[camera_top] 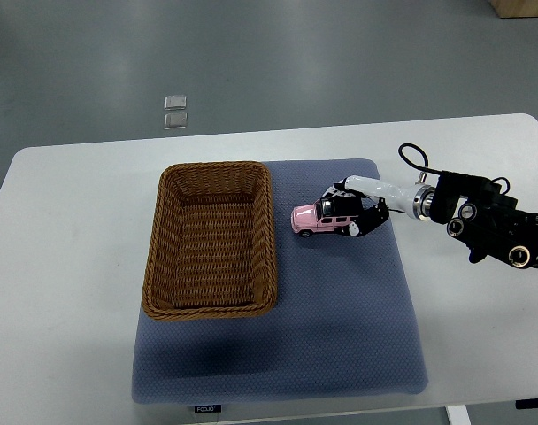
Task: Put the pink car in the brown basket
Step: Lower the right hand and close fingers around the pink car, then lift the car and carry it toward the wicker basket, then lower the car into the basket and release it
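Spreading beneath everything lay a white table (65, 266) with a blue-grey cushioned mat (340, 328). Left of the fingers sat an empty rectangular brown wicker basket (154, 266). The right hand's (356, 211) black-and-white fingers (350, 229) curled around the small pink toy car (315, 219).

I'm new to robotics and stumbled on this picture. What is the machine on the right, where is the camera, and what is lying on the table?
The one camera looks steeply down from the robot's own side. From the right edge comes the robot's right arm, ending in a robot hand with fingers closed around a pink car. The car is over a blue mat on a white table. Left of the car, a brown basket rests on the mat. The left arm is out of view.
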